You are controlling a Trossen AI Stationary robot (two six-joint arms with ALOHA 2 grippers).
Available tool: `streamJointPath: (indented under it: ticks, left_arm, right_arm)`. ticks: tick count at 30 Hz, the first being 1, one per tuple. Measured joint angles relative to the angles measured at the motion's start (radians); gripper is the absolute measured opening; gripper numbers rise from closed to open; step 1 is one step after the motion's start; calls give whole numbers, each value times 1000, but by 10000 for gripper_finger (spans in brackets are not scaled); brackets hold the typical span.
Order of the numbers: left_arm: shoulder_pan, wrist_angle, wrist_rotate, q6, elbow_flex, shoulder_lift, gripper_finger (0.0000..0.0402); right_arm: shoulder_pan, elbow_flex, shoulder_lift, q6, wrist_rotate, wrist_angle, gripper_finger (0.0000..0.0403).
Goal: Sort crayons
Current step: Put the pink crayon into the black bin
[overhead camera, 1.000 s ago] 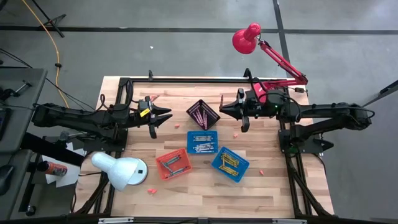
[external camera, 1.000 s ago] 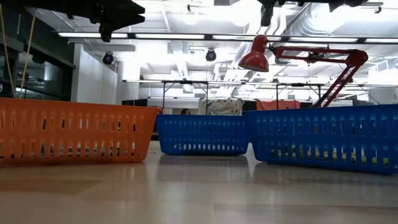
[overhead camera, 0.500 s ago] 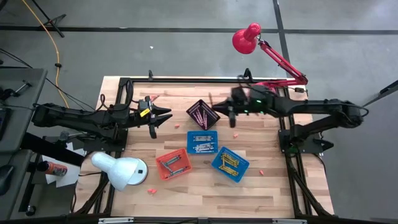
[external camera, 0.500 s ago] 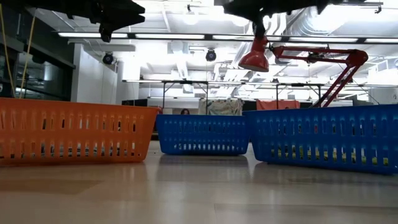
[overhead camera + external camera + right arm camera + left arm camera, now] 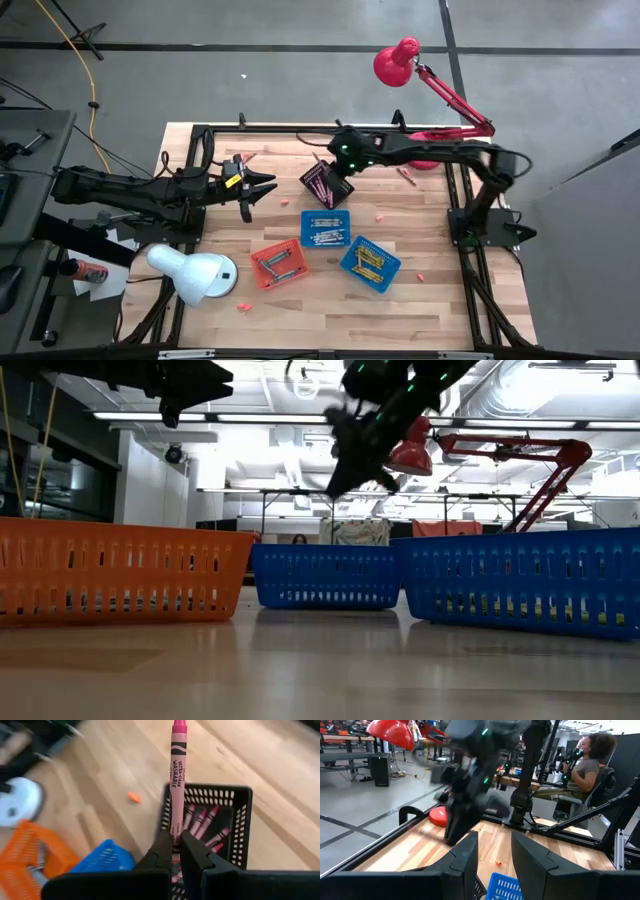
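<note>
While blurred, wooden table (image 5: 420,310) seemingly bears baskets (image 5: 326,227).

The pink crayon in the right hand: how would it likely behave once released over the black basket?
The pink crayon looks rigid and light, pinched near one end by the right hand. Round-bodied, it would probably roll on bare wood, though the black basket walls should contain it.

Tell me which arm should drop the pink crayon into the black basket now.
Right. Its tool is shut on the pink crayon and sits directly above the black basket, which already holds pink ones. The left tool waits open and empty, off to the basket's side.
</note>
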Motion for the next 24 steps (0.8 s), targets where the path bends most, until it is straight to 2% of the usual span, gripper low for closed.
streamJointPath:
  ticks: [5,10,24]
  left_arm:
    - [0,0,0,0,0,0,104]
    - [0,0,0,0,0,0,104]
    - [0,0,0,0,0,0,104]
  right_arm:
    - [-2,65,145,16,-6,-49,3]
    - [-2,87,239,17,-8,-117,3]
    - [-4,83,298,17,0,-131,4]
